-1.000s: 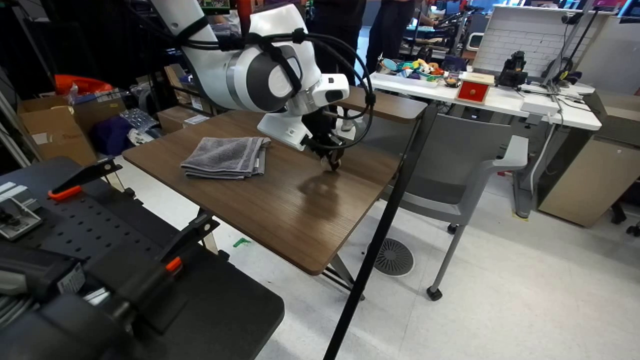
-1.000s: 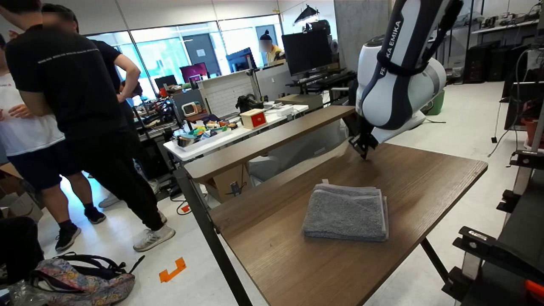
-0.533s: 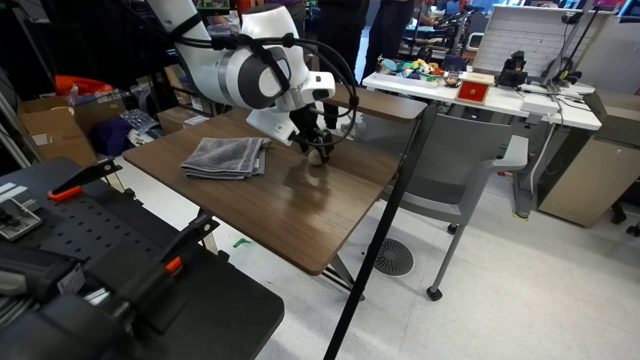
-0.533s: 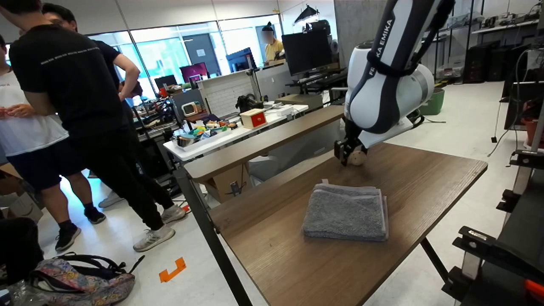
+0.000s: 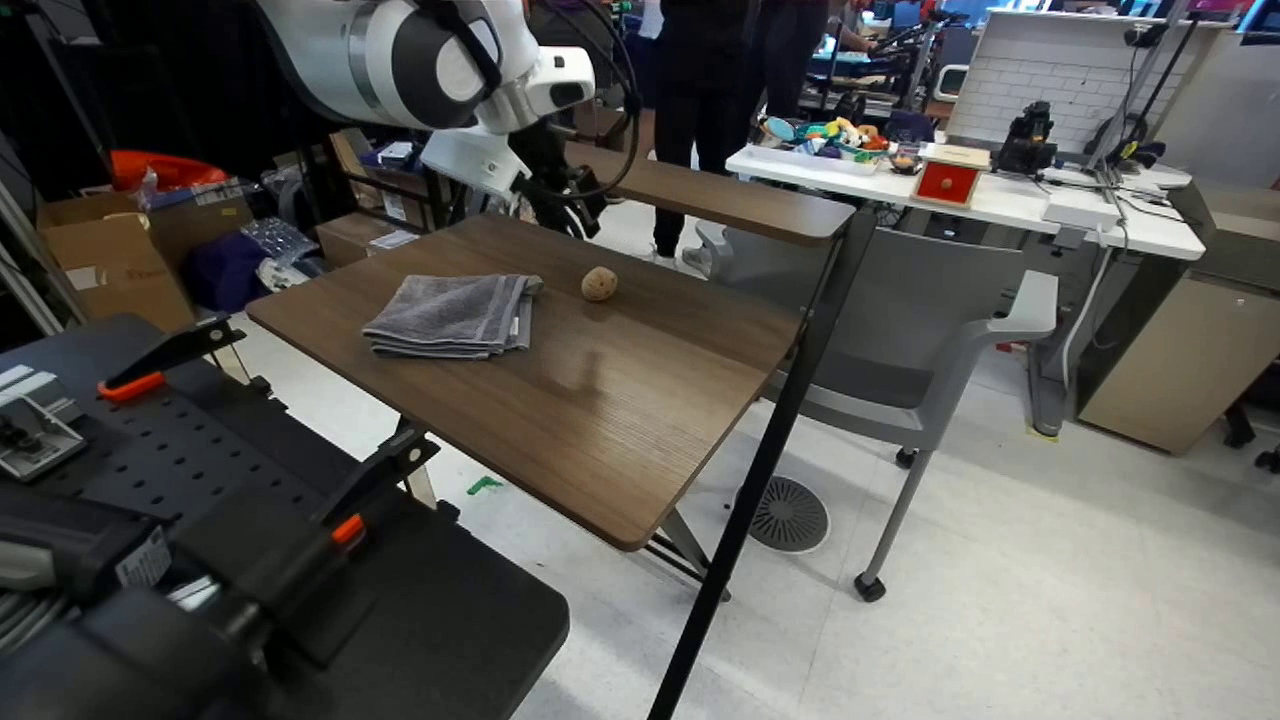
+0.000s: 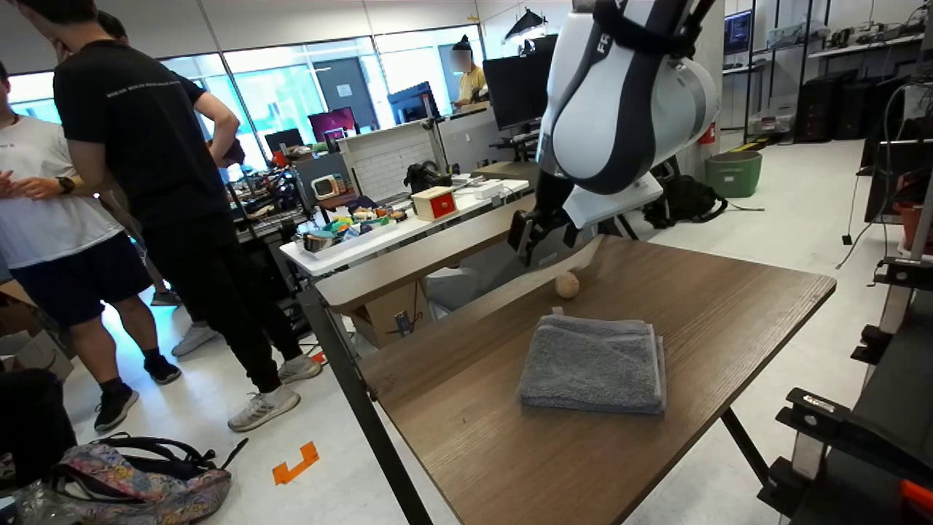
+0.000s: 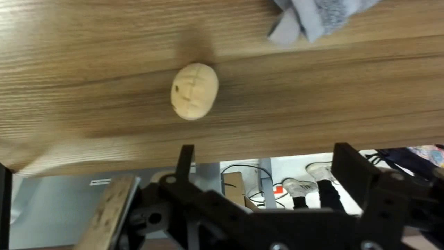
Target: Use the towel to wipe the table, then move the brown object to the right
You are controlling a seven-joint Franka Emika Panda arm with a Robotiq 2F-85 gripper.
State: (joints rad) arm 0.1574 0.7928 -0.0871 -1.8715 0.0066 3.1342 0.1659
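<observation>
Holding nothing, my claw gapes clear of the brown object lying lower on the surface; the folded towel lies farther off. The rightward move may be done; whether I've wiped, I can't tell.

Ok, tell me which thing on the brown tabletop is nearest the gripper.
The rounded tan lump; the folded grey towel lies farther from the open gripper.

The tabletop is brown with streaked wood grain; the towel, grey with paler bands along one edge. The brown object is pale tan (dark specks show in the wrist view), the pincer black.
</observation>
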